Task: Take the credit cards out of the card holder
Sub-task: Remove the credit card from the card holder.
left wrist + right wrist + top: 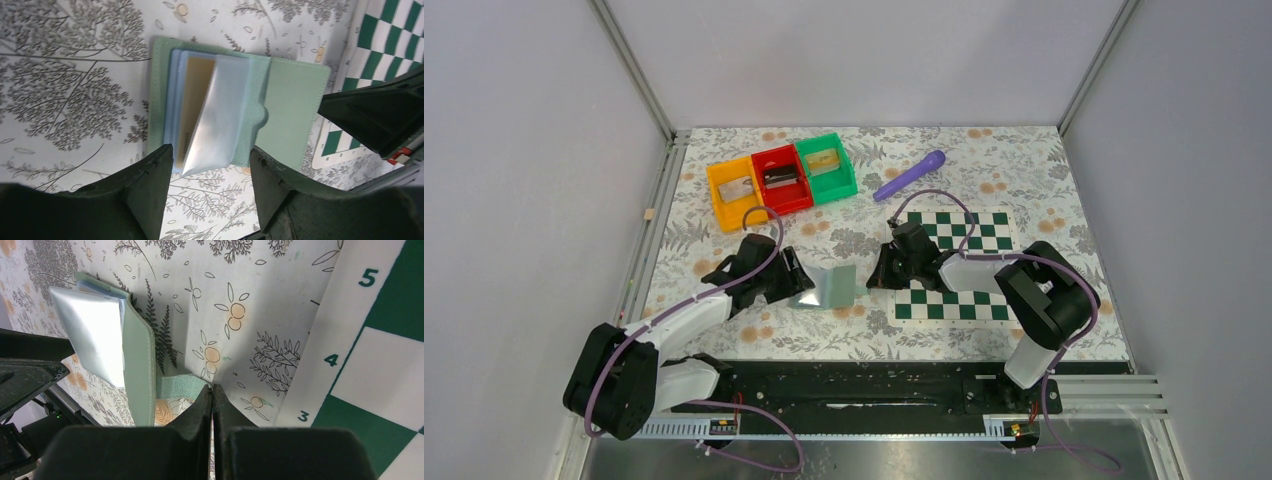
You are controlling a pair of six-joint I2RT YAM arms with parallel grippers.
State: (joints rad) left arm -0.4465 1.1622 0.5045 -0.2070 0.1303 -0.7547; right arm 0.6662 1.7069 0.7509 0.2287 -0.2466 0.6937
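— Two worries, both at the fingertips. The left gripper (210,152) stood wide and gripped nothing, its fingers (150,192) either side of a raised silvery flap (220,110).
— And the other?
— The right gripper (212,390) was closed tight, tips against the green tab (177,387) of the holder (137,355). Pinching or only pressing, I couldn't tell.
— Where did the holder lie?
— Spread open on the table (1044,190), between both arms, just left of the chessboard (944,305). One gold card (195,95) showed in its left half, partly under that flap.
— So what might have failed?
— I judged the wide fingers likelier to close on the flap than on the card, since the flap hid the card's right edge. A pull then would have dragged the whole holder, more so if the hold on the tab was slight. The card also looked thin and snug in its sleeve, so pads could have slipped off it.
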